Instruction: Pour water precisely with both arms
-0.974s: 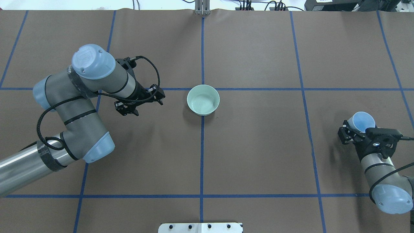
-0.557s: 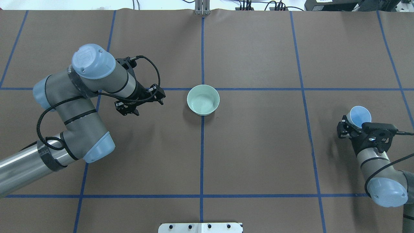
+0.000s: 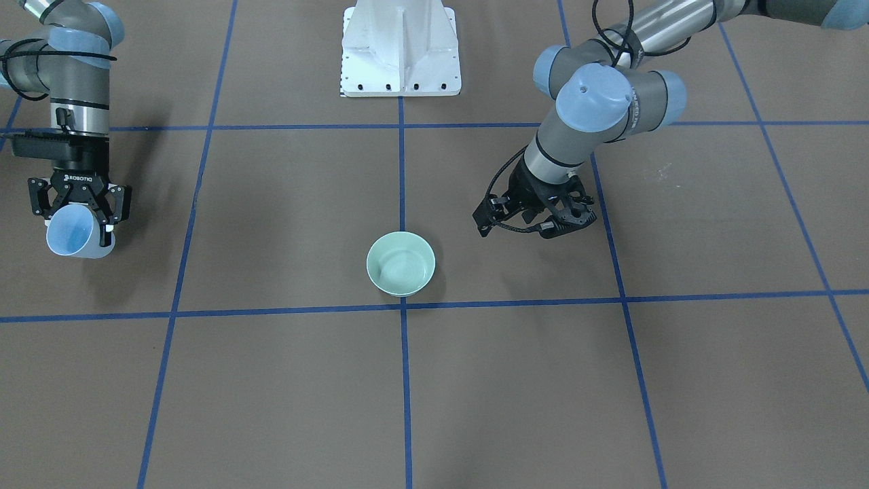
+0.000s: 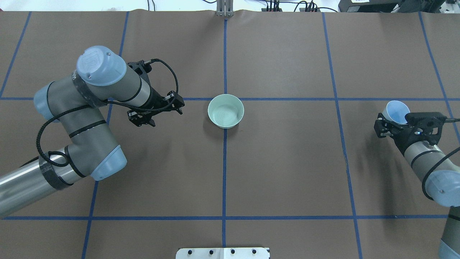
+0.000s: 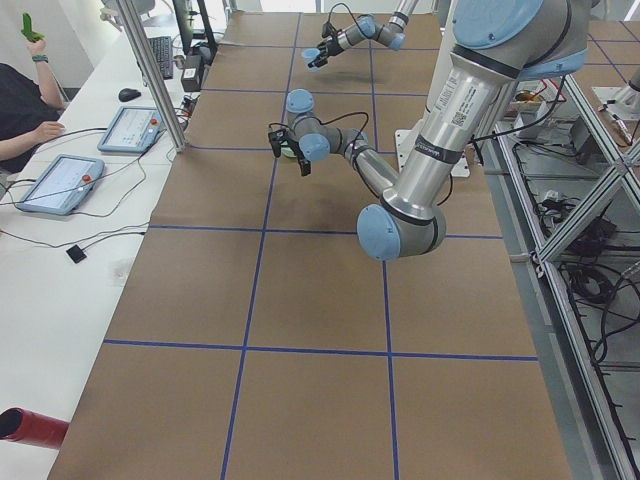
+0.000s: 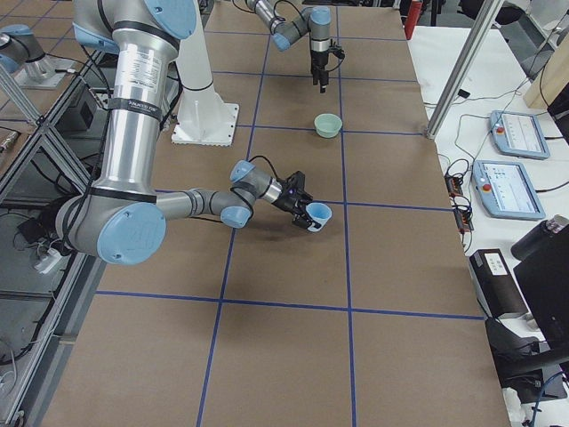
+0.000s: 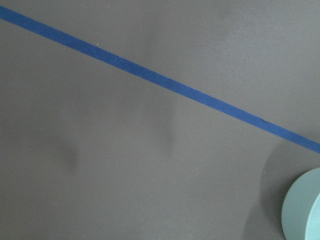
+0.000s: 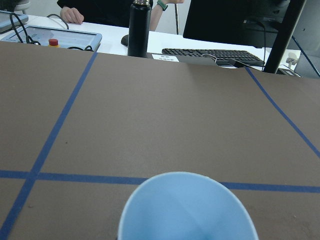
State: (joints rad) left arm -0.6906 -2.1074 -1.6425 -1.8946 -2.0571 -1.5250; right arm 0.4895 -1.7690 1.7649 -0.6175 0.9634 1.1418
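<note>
A pale green bowl stands at the table's centre, beside a blue tape crossing. My left gripper hovers low just left of the bowl, fingers spread open and holding nothing; its wrist view catches only the bowl's rim. Far off on the right side, my right gripper is shut on a light blue cup, lifted off the table and tilted. I cannot make out water in the cup or the bowl.
Blue tape lines grid the brown table cover. The white pedestal stands at the robot's edge. At the far edge are a black bottle, a keyboard, control tablets and a person's hand.
My right gripper has carried the cup away from the robot's side, up in the overhead view. The left arm has shifted only slightly.
</note>
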